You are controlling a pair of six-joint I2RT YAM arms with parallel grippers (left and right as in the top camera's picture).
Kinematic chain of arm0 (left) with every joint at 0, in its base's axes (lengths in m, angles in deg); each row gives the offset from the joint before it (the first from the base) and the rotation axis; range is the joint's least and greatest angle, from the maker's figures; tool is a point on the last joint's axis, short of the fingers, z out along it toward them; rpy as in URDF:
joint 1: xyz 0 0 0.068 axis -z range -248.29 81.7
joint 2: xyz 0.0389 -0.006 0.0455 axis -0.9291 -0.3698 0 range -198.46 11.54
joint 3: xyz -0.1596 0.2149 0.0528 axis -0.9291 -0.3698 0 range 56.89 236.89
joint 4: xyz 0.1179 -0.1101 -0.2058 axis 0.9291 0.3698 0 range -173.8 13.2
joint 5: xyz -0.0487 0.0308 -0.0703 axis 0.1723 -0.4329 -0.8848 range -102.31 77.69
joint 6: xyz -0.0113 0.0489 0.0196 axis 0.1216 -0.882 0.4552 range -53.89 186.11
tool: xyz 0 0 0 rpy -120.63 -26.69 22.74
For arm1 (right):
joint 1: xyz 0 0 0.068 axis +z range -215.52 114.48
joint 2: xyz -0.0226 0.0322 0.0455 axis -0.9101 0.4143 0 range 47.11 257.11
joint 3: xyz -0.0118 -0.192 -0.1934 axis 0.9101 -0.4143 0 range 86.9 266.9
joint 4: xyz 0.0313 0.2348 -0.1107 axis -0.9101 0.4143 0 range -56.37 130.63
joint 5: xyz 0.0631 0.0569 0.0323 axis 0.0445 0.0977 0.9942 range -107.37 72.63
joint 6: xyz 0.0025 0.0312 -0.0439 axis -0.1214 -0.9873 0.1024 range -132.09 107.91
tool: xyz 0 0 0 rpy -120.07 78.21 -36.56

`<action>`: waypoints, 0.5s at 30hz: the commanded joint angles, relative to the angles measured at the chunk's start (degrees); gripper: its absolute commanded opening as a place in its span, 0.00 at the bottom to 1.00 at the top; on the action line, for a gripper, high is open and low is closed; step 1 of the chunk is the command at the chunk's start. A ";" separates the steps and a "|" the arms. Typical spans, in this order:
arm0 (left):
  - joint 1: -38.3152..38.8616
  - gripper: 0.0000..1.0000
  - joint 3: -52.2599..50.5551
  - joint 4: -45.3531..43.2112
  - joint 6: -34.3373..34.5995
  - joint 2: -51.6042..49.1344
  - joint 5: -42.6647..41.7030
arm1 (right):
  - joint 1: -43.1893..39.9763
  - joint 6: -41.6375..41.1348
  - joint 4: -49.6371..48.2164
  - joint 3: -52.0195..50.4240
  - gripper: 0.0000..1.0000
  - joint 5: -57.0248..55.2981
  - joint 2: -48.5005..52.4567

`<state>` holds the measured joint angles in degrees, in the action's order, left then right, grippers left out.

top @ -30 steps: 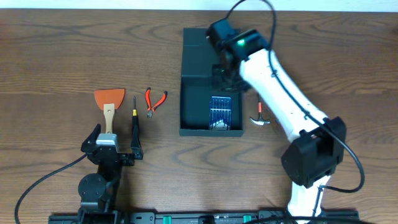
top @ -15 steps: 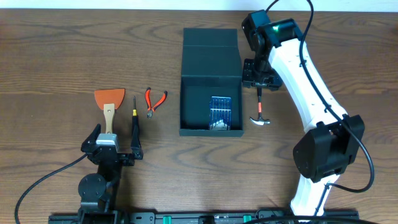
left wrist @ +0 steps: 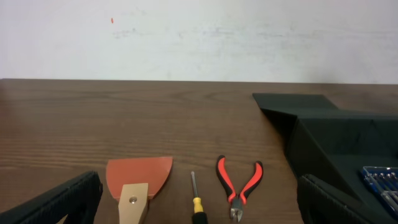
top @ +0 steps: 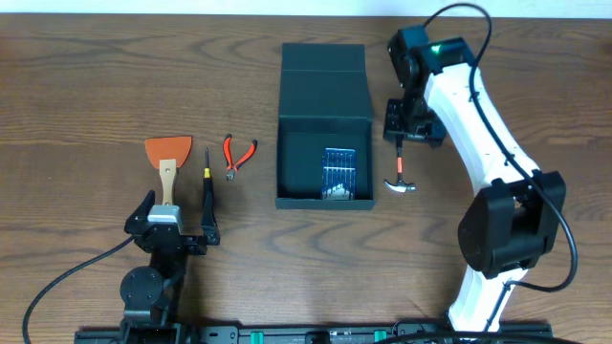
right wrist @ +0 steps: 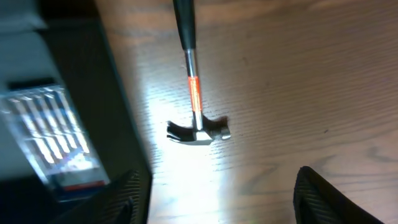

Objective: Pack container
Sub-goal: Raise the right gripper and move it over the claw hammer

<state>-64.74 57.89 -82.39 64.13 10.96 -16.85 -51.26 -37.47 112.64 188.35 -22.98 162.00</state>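
The container (top: 323,129) is a dark teal box standing open at mid-table, its flap lid (top: 325,67) laid back. Inside lies a blue case of silvery bits (top: 336,172). A small hammer (top: 400,174) with an orange-banded shaft rests on the wood just right of the box. My right gripper (top: 413,124) hovers over the hammer's handle end. In the right wrist view its jaws (right wrist: 221,205) stand open and empty, with the hammer (right wrist: 196,118) ahead and the container wall (right wrist: 118,93) at the left. My left gripper (top: 178,212) sits open near the front left.
An orange scraper (top: 167,155), a screwdriver (top: 207,186) and red-handled pliers (top: 238,155) lie in a row left of the box. The left wrist view shows the scraper (left wrist: 138,180), screwdriver (left wrist: 196,202) and pliers (left wrist: 239,183) just ahead of the open fingers (left wrist: 62,199).
My right arm has swung right, from over the box's back part to above the hammer, and its jaws have widened. The left arm has not moved.
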 commanded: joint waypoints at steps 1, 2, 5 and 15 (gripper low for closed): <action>0.17 0.98 -0.76 2.19 -0.96 0.28 -1.05 | -0.31 3.23 -1.62 -4.20 0.62 1.01 -1.42; 0.17 0.98 -0.76 2.19 -0.96 0.28 -1.05 | -0.31 3.67 -1.97 -5.22 0.63 1.11 -1.42; 0.17 0.99 -0.76 2.19 -0.96 0.28 -1.05 | -0.42 3.80 -3.82 -8.76 0.63 1.11 -1.44; 0.17 0.98 -0.76 2.19 -0.96 0.28 -1.05 | -1.68 6.51 -6.86 -17.00 0.66 1.38 -2.01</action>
<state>-64.74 57.89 -82.39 64.11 10.94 -16.85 -51.98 -33.41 105.97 172.50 -21.71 161.98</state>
